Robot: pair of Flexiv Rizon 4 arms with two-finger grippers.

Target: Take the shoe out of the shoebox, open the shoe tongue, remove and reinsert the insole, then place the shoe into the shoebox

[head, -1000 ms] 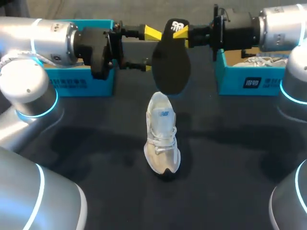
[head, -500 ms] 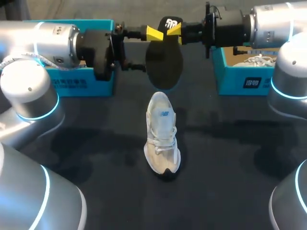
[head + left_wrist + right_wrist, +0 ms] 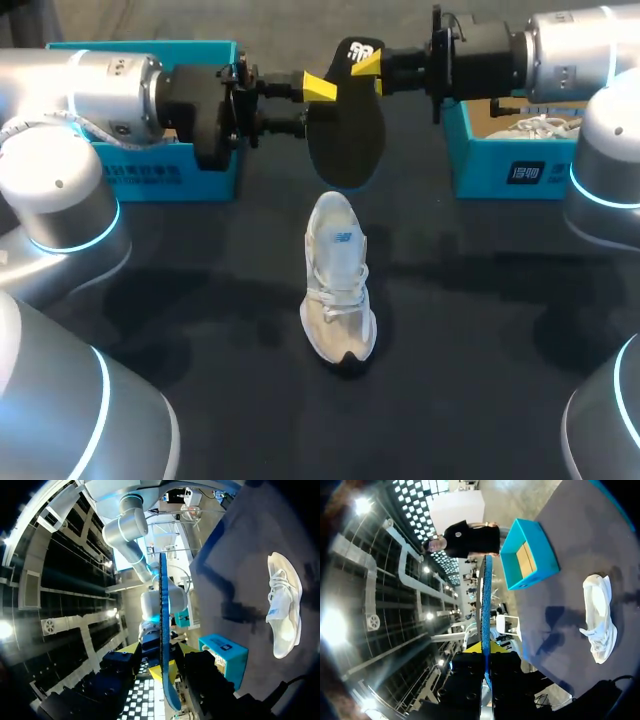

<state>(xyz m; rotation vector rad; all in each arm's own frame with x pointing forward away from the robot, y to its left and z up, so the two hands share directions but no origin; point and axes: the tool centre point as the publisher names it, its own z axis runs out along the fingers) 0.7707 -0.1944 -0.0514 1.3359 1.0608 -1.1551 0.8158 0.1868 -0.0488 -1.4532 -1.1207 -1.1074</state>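
Insole (image 3: 345,135) is up in the air, off the table (image 3: 200,330), and your right claw (image 3: 365,65) has it pinched at the heel end, both yellow tips clamped on it from either side. From that grip the long axis runs away from the claw, the broad toe end pointing toward the shoe (image 3: 338,290). In the right wrist view it shows edge-on, straight ahead of the claw.

Your left claw (image 3: 312,105) comes in from the opposite side and sits right at the insole's edge, facing the right claw. In its wrist view the insole (image 3: 163,630) runs edge-on down its middle, but I can't tell whether it has actually closed on it.

Now the relation that counts: the shoe stands upright on the table, apart from both claws and roughly midway between them, neither arm clearly nearer. Its heel opening faces the claws, toe pointing away. My read is you're at reinsertion: the toe end leads into that opening. Behind the right claw waits the shoebox (image 3: 500,170).
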